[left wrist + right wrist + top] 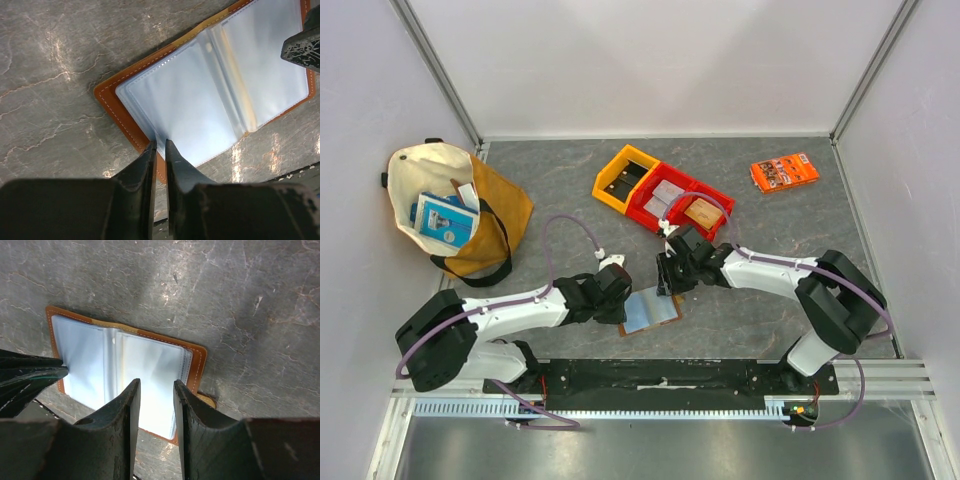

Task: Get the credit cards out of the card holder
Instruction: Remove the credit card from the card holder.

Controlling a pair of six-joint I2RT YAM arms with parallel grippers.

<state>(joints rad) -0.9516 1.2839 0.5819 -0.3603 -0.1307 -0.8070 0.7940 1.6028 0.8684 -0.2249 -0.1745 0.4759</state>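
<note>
Left hand [160, 146] up close, pinched nearly shut on the near edge of the card holder [107, 97] lying open on the tabletop [50, 75], right hand [156, 384] parted above its slick, floppy sleeves, so I'd pinch a card's stiff thin edge.

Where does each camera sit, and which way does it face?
Top external: above and behind the bases, looking down on the table; left arm and right arm show, meeting at the open card holder.
Left wrist: on the left arm, looking down past the left gripper at the card holder's edge.
Right wrist: on the right arm, looking down past the right gripper at its pale inside.
Shared: both wrist views show the card holder and the other gripper's tip.
</note>
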